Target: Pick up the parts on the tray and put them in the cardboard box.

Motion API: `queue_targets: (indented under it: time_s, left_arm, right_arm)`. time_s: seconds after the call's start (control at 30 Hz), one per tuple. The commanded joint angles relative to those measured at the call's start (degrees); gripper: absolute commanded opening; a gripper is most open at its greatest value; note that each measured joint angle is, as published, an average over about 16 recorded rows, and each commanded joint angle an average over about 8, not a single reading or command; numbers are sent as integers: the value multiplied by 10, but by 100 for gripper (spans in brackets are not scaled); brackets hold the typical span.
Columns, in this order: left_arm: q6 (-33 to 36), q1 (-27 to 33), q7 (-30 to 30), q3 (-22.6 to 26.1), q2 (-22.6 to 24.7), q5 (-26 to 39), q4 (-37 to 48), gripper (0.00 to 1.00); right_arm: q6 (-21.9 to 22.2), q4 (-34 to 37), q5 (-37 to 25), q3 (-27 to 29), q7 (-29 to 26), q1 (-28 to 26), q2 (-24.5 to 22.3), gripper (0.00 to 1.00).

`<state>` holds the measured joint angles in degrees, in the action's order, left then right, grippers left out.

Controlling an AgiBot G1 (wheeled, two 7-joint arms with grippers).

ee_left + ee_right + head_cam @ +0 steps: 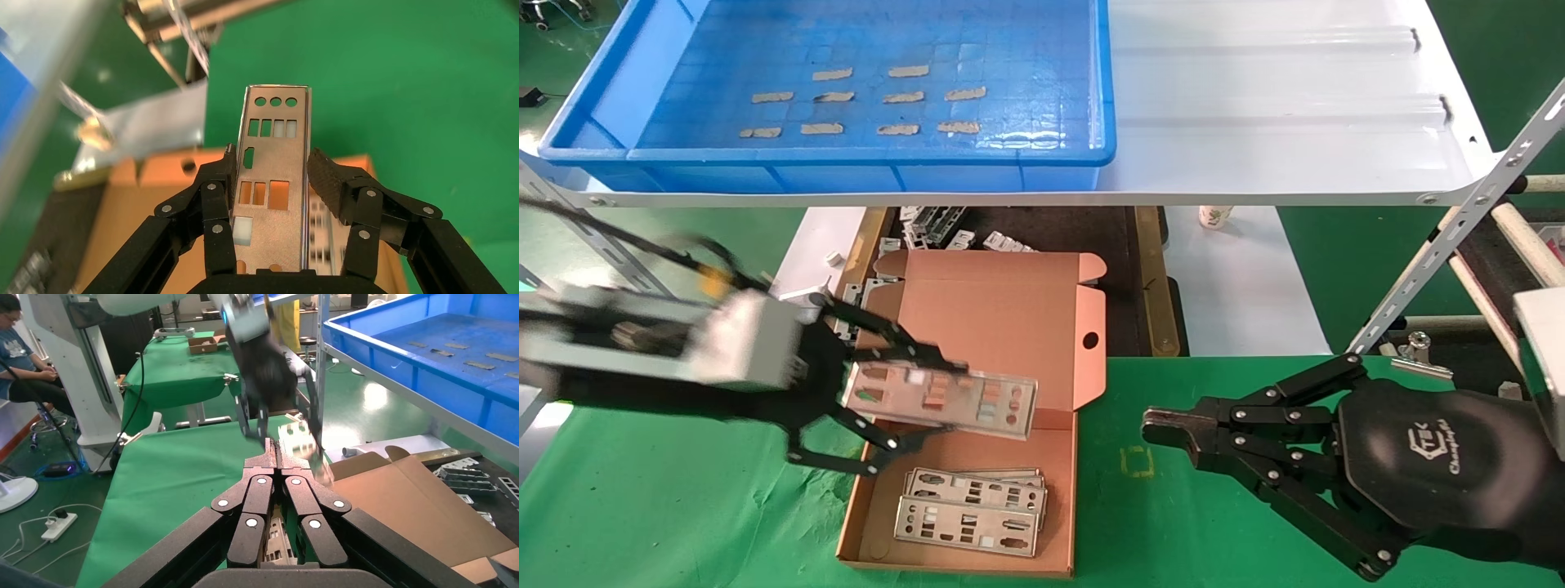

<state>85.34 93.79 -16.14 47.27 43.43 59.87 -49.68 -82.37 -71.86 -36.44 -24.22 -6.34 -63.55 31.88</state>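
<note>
My left gripper [932, 400] [273, 156] is shut across the width of one of the parts [977, 406] [276, 122], a thin silver plate with punched cutouts, holding it slightly tilted in the air over the open cardboard box [1009, 294] [416, 502]. More plates [972, 510] lie stacked on the box floor, towards me. The blue tray [846, 155] [392, 361] stands on the shelf behind and shows only tan tape strips [895, 98]. My right gripper [1152, 425] [275, 444] is shut and empty, resting low over the green table right of the box.
The white shelf sheet [1254, 122] overhangs the space behind the box. Under it a black bin holds bent metal brackets [936, 224]. A slanted perforated metal strut [1459, 237] and a silver clip [1418, 355] stand at the right. A person [18, 349] sits far off.
</note>
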Motion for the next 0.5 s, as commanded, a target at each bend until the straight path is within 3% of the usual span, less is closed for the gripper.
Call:
queue_targets:
  time_s: [0.03, 0.5]
  left_arm:
    - [-20, -18, -3, 10, 3, 13, -8, 0]
    - [-150, -131, 6, 56, 28, 95, -81, 1]
  right_arm:
    - [0, 0, 0, 0, 0, 0, 0, 0]
    - [0, 0, 0, 0, 0, 0, 0, 0]
